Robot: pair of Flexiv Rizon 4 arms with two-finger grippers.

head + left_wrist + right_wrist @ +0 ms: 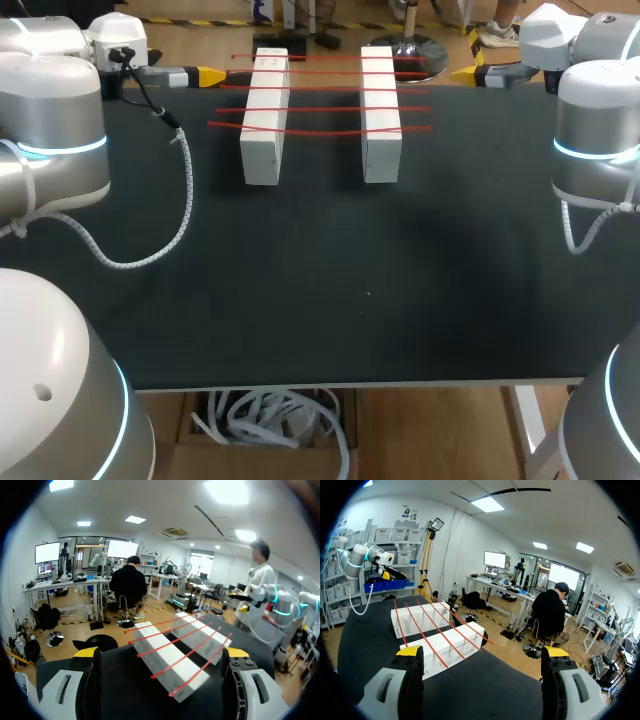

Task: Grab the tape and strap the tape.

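Several thin red tapes [320, 108] lie side by side across two long white blocks [265, 120] [381, 115] at the far side of the black table. My left gripper [210, 75] hovers open at the far left edge, pointing toward the blocks. In the left wrist view the gripper [161, 655] has nothing between its fingers, and the tapes [186, 652] and blocks [170, 660] lie ahead of it. My right gripper [468, 72] hovers open at the far right edge. Its own view shows the gripper [482, 652] empty, with the tapes [432, 630] and blocks [445, 647] ahead of it.
The black table top [330, 280] stretches bare from the blocks to the near edge. A grey coiled cable [185, 195] hangs from my left arm over the table's left part. My arms' big joints stand at both sides.
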